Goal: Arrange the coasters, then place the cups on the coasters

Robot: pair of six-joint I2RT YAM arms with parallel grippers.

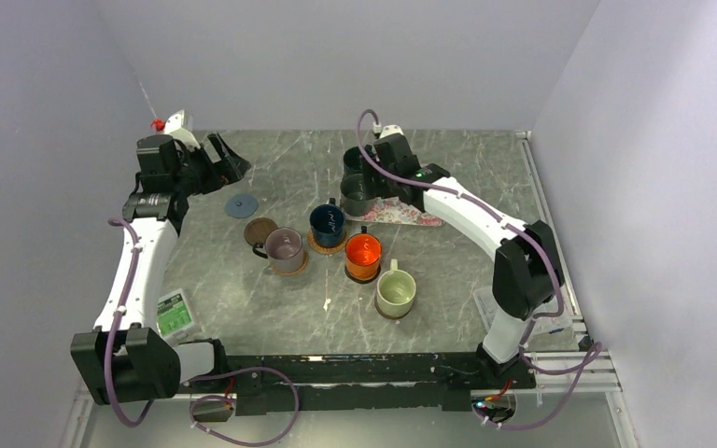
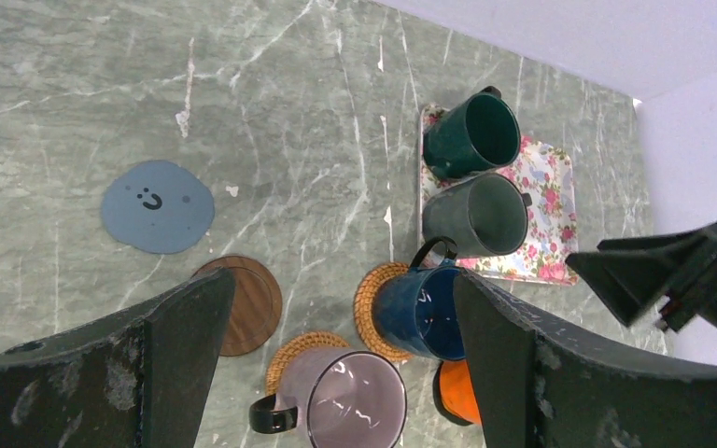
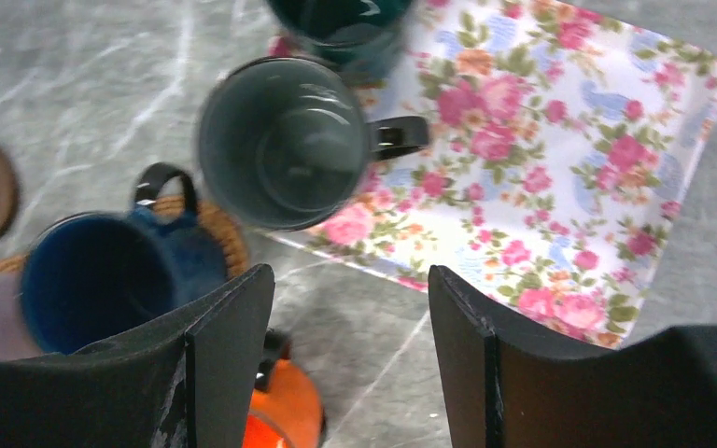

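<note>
1. Tabletop [image 1: 271, 322]: grey-green marble pattern with pale veins; a few white chips and scuffs show in the left wrist view.
2. Floral mat [image 1: 409, 214] [image 2: 549, 201] [image 3: 569, 168]: rectangular, white with pink roses and blue sprigs, lying flat right of centre towards the far side, skewed to the table edges.
3. Green-and-white packet [image 1: 175, 313]: flat on the table near the left front edge.
4. Small white scrap [image 1: 327, 303]: lying alone near the table's middle.
5. Walls [image 1: 336, 56]: plain pale lilac on three sides.
</note>
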